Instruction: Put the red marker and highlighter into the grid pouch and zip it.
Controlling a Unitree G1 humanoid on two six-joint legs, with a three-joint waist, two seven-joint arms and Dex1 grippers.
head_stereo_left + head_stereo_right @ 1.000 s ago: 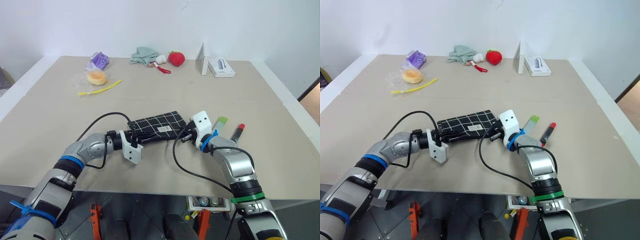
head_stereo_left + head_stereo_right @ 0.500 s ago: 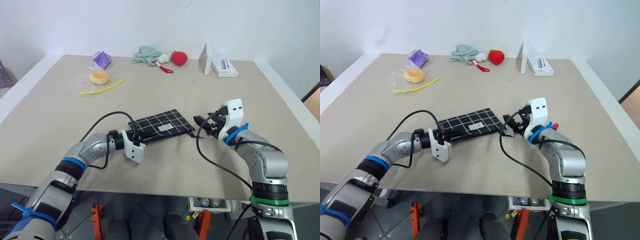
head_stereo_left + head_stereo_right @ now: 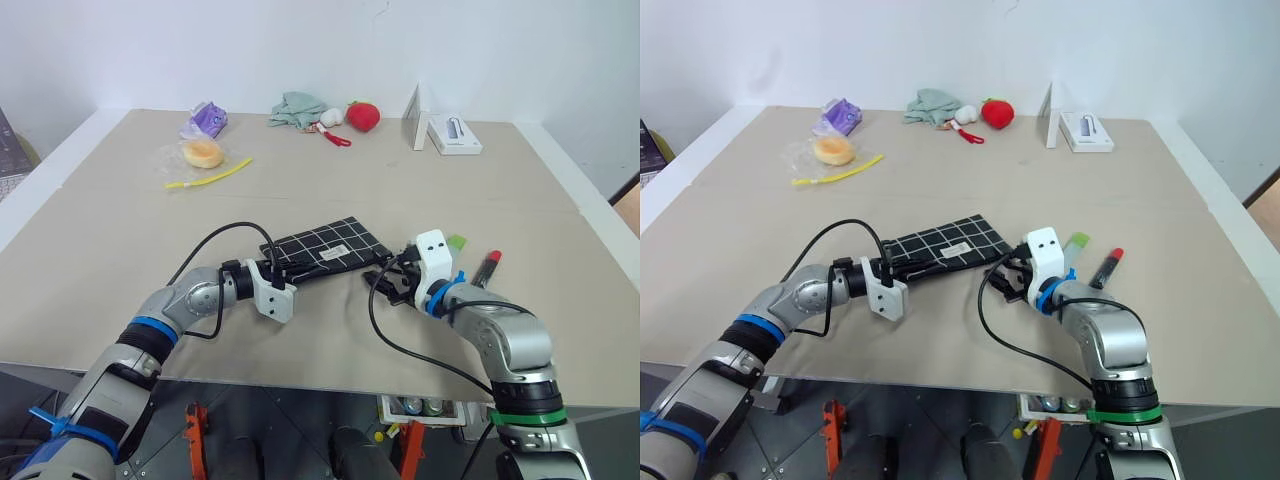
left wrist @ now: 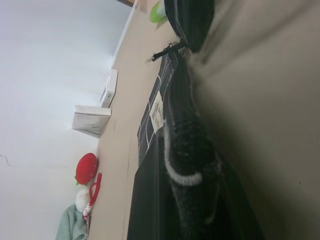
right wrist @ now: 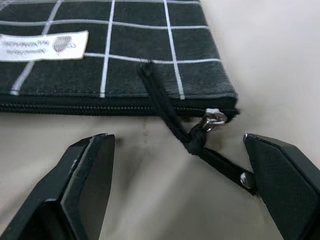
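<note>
Since a second ago the right claw [image 5: 175, 190] let go and now sits spread wide by the zipper pull [image 5: 200, 142] | left claw [image 3: 272, 272] pinching the grid pouch [image 3: 325, 247] at its left end | highlighter [image 3: 1076, 241] and red marker [image 3: 1106, 266] lie on the table [image 3: 120, 240], right of the pouch

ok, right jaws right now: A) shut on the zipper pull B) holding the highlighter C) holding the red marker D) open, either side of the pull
D: the right gripper stands open with the zipper pull of the grid pouch lying between its jaws, ungripped.
</note>
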